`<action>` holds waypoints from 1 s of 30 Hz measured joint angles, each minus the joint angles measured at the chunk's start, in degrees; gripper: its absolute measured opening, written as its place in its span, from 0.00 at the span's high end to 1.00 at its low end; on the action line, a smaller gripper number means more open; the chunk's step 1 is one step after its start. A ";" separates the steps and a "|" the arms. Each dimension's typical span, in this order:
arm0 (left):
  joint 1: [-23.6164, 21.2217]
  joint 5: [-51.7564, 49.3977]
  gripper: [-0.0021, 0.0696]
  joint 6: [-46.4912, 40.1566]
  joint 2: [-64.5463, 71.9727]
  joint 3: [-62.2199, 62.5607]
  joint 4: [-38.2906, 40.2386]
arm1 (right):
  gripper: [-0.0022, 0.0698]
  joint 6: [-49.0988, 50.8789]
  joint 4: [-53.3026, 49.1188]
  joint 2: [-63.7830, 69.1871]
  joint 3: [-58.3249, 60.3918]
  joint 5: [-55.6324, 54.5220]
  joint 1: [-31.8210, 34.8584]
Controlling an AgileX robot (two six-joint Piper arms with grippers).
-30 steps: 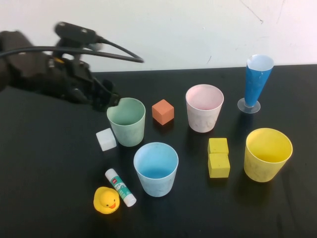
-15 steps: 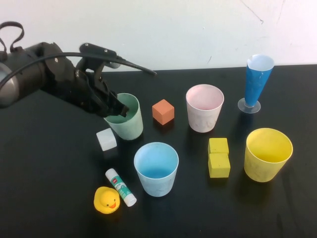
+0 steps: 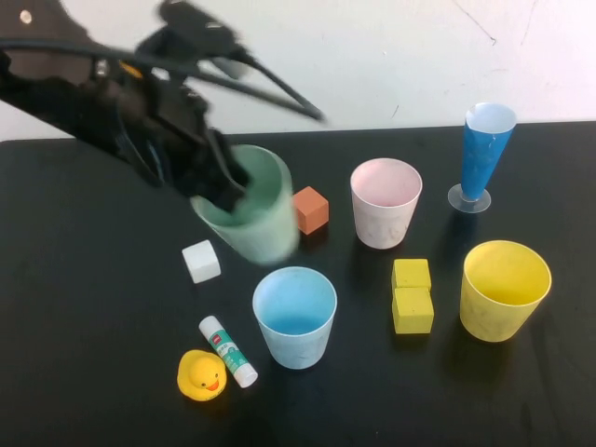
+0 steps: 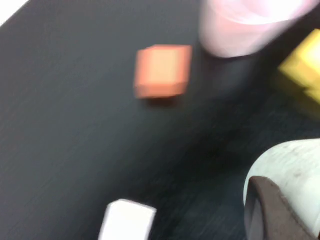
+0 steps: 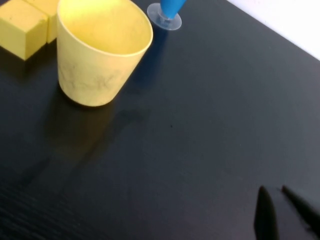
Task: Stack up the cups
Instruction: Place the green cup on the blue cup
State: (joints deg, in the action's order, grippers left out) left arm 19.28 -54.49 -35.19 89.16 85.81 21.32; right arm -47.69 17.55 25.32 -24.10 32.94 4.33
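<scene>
Lifting green cup in left pincer; nothing stacked yet; right pincer closed, parked near yellow cup.

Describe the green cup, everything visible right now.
The green cup is a pale green, matte, plastic-looking tapered tumbler, open end up and empty as far as its inside shows. The left gripper is shut on its rim, one finger inside the wall. It looks lifted off the black table and tilted, blurred by motion, hanging between the white block and the orange cube, above and behind the light blue cup. Nothing else touches it.
</scene>
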 joint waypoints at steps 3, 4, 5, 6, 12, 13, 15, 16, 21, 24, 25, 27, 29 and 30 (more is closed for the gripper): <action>6.98 -1.96 0.93 0.25 -3.64 -0.87 -4.40 | 0.97 0.00 0.16 0.00 0.00 -0.15 0.00; 9.26 -2.33 0.93 1.26 -4.35 -1.46 -6.64 | 0.97 0.00 0.21 0.00 0.00 -0.15 0.00; 11.22 -2.56 0.93 2.63 -4.63 -1.99 -8.61 | 0.97 0.00 0.48 0.00 0.00 -0.15 0.00; 12.80 -2.70 0.93 4.12 -4.80 -2.68 -11.03 | 0.97 0.00 0.64 0.00 0.00 -0.15 0.00; 15.00 1.48 0.93 7.62 -3.29 -6.91 -17.57 | 0.97 -0.13 1.01 0.00 0.00 -0.24 0.00; 15.00 2.24 0.93 8.02 -2.77 -7.03 -18.00 | 0.97 -0.13 1.01 0.00 0.00 -0.24 0.00; 15.00 3.42 0.93 8.52 -1.94 -7.02 -18.00 | 0.97 -0.13 1.24 0.00 0.03 -0.28 0.00; 15.09 3.99 0.93 8.50 -1.54 -7.02 -18.00 | 0.97 -0.13 1.44 0.00 0.03 -0.38 0.00; 15.22 6.59 0.91 8.59 0.77 -7.02 -17.11 | 0.97 -3.42 5.83 0.00 0.03 -0.57 0.00; 15.22 6.68 0.78 8.59 1.38 -7.02 -16.64 | 0.97 -6.97 10.47 0.04 -0.14 0.38 0.00; 15.22 6.81 0.71 8.59 1.53 -7.02 -16.54 | 0.97 -8.01 12.07 0.32 -0.81 1.96 0.00; 15.22 6.93 0.60 9.06 1.42 -7.02 -16.54 | 0.97 -9.24 14.92 1.60 -3.23 6.41 0.00; 15.22 7.48 0.53 11.08 1.13 -6.91 -17.29 | 0.97 -9.60 16.66 4.08 -6.52 11.30 0.00; 15.22 8.02 0.52 12.24 0.72 -6.79 -17.80 | 0.97 -9.73 17.30 5.88 -8.64 13.92 0.00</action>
State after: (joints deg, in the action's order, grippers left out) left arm 34.51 -46.47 -22.95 89.88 79.02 3.52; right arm -57.43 34.85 31.20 -32.74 46.86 4.33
